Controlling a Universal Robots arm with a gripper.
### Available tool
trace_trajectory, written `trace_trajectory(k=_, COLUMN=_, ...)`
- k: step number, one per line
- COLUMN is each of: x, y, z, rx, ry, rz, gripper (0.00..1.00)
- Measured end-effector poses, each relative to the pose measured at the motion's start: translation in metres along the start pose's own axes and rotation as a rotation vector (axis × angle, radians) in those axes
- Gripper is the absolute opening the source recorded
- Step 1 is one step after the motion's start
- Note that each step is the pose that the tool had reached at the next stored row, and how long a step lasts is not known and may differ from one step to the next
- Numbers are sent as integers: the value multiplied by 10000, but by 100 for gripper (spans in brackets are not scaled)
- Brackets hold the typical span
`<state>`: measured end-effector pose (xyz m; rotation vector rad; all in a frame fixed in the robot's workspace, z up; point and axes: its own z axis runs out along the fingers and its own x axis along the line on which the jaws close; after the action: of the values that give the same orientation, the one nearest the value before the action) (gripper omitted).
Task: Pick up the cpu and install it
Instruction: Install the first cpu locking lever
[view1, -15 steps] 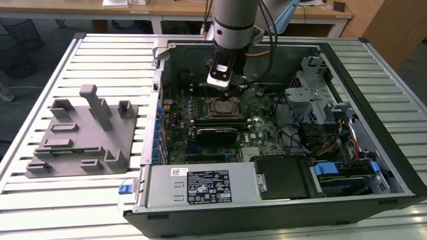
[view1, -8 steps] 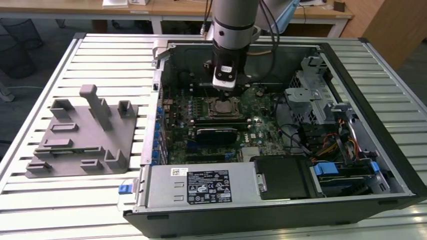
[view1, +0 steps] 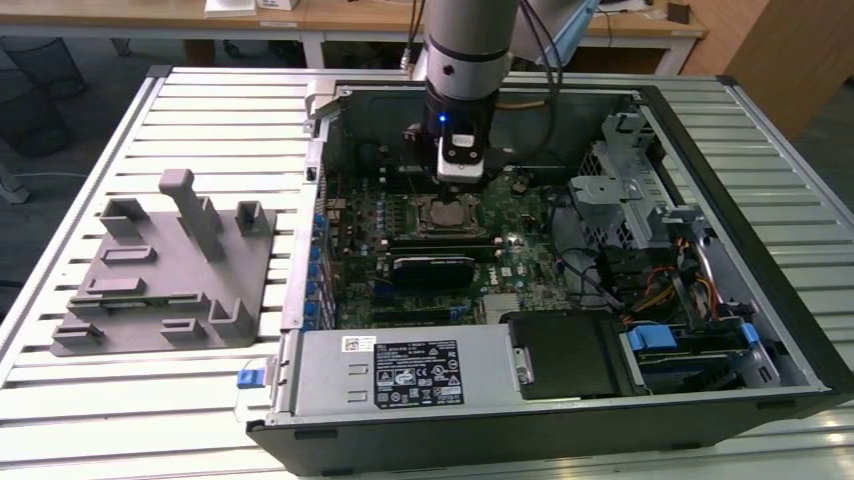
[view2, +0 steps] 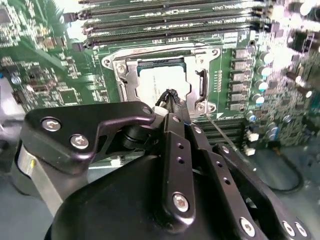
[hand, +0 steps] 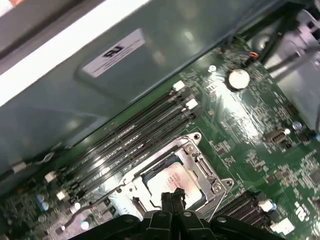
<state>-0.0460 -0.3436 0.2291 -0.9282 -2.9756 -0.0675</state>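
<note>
**Slatted counter with a tray and an open computer case**

The counter (view1: 200, 110) is a pale metal surface of long parallel slats running across the exterior view, with dark grooves between them. Two things lie directly on it. Toward the exterior view's left, a grey plastic tray (view1: 174, 275) sits flat on the slats, with upright pegs and blocks of differing heights rising from it. Just beside the tray, taking up the middle and the exterior view's right, a black computer case (view1: 534, 440) lies on its side with its open face up. Bare slats show around the tray and along the counter's far and near edges
</note>
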Motion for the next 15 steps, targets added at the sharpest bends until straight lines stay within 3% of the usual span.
trace_trajectory(k=4, x=1, y=0, z=10, rx=29, ry=27, rz=-785, gripper=11)
trace_trajectory(k=9, x=15, y=-10, z=16, rx=49, ry=44, rz=-1304, gripper=11)
trace_trajectory(k=15, x=15, y=-11, z=13, rx=84, ry=79, rz=-2322, gripper=11)
